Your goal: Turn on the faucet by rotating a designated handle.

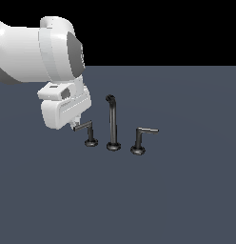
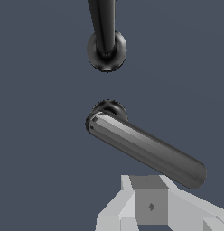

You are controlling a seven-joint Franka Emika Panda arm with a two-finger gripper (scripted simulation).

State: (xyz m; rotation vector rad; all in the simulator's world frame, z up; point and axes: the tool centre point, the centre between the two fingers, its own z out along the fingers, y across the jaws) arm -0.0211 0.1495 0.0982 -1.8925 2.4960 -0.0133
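Note:
The faucet (image 1: pixel 112 121) is a dark grey set with a tall hooked spout in the middle and an L-shaped lever on either side. The designated handle (image 1: pixel 88 129) is the darker lever toward the exterior view's left, its arm reaching left from the post. My gripper (image 1: pixel 74 126) hangs at the free end of that arm, touching or nearly touching it. In the wrist view the designated handle (image 2: pixel 145 149) lies slanted just beyond my gripper (image 2: pixel 150 198), whose fingers meet, shut on nothing. The spout's round base (image 2: pixel 107 50) sits past the handle's post.
The other lever (image 1: pixel 141 138), with a lighter, longer arm pointing to the exterior view's right, stands beyond the spout. All three pieces rest on a flat dark blue-grey floor (image 1: pixel 177 190). My white arm (image 1: pixel 39 52) fills the upper left.

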